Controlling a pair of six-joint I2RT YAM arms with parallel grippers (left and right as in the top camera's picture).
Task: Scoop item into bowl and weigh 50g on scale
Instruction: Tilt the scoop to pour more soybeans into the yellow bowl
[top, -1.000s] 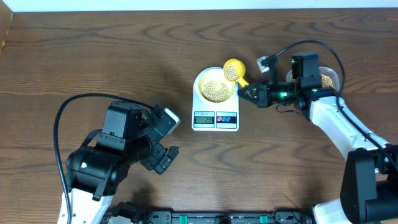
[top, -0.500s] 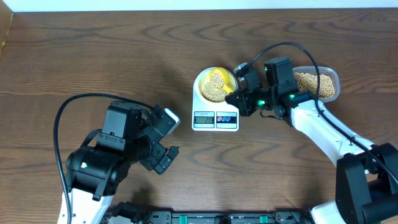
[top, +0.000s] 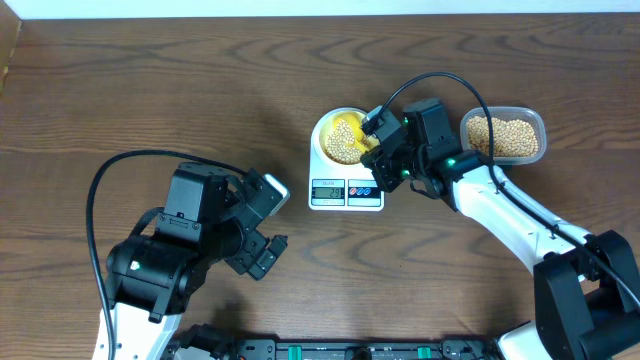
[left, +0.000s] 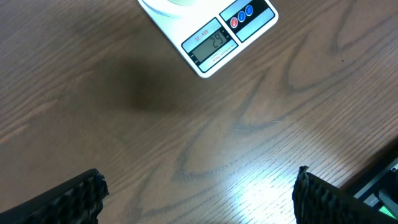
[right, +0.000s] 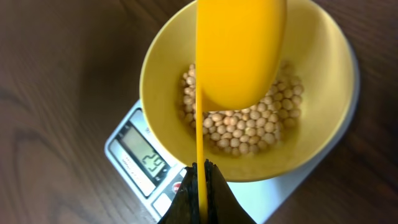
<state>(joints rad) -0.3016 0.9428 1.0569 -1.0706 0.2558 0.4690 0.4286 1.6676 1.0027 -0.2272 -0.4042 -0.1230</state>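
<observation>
The right claw is clamped on the thin handle end of the yellow scoop, tipped over the bowl on the scale. The beans lie in the bowl and in the clear tub at its 3 o'clock. Hard, light and round, they likely roll and bounce, so the scoop is the only sound hold. The left claw hangs apart at the scale's 7 o'clock.
</observation>
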